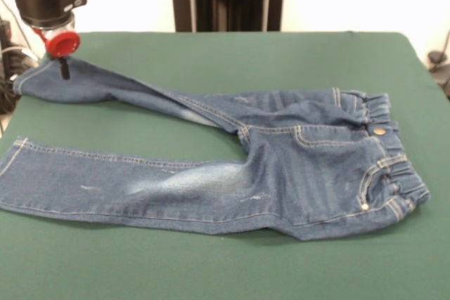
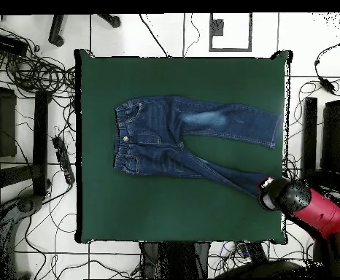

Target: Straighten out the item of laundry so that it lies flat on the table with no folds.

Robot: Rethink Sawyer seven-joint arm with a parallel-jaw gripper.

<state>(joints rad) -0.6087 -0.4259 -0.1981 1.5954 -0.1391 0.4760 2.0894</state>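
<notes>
With its tool [image 1: 64, 68] apparently pinching the jeans' [image 1: 281, 166] far leg hem, next comes pulling that twisted leg straight across the desk [image 1: 225, 265].

Tangled black cables [image 2: 34, 73] lie on the white tiled floor [image 2: 165, 33] beside what looks like dark frames [image 2: 16, 135].

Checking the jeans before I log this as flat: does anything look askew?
Yes. One leg of the jeans looks narrowed and twisted, with its cuff at the table edge under the pincer. The other leg lies flat.
</notes>
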